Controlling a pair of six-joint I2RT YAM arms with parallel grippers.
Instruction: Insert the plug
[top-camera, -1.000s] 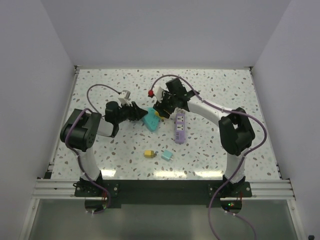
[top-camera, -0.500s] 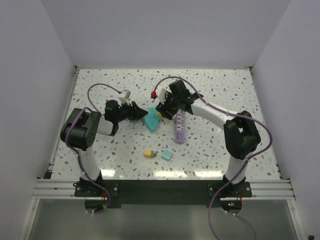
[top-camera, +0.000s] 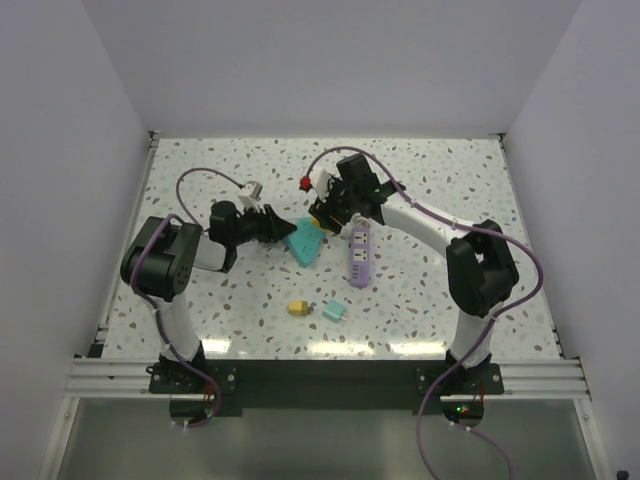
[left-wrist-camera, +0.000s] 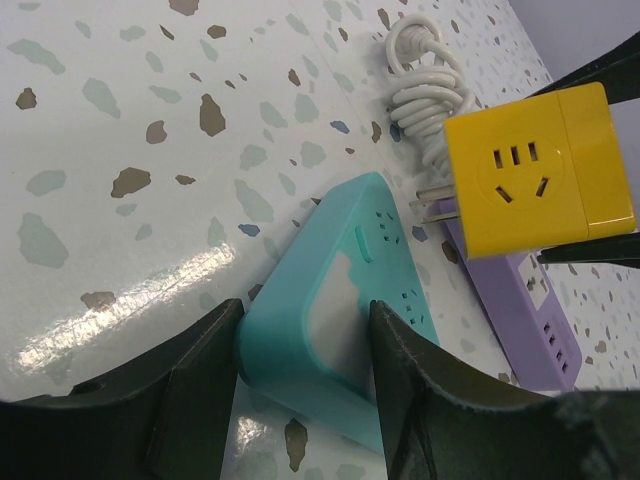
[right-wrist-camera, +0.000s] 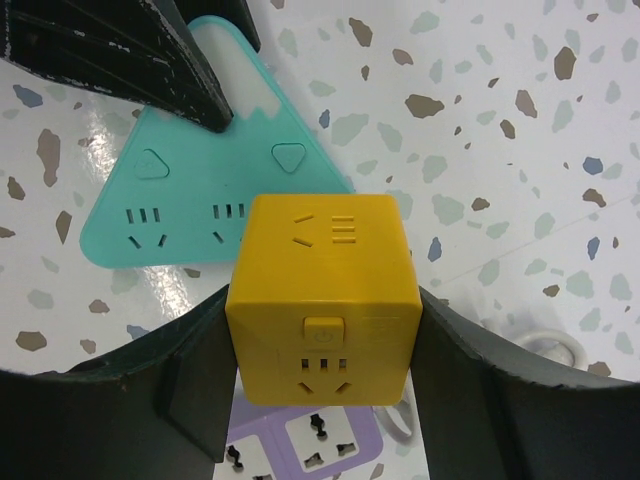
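Your left gripper (left-wrist-camera: 305, 365) is clamping the glossy teal triangular socket (right-wrist-camera: 190, 215) on the speckled table (left-wrist-camera: 120, 150); your right gripper (right-wrist-camera: 320, 385) is pinching the smooth yellow cube plug (left-wrist-camera: 520, 170). Its metal prongs (left-wrist-camera: 432, 205) are hovering close to the socket.

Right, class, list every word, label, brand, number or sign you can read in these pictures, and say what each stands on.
No words, brands or numbers can be read.
On the yellow cube socket: a small mark on its button, too small to read.
On the teal socket block: two triangle-shaped buttons, no lettering.
On the purple power strip: no readable print.
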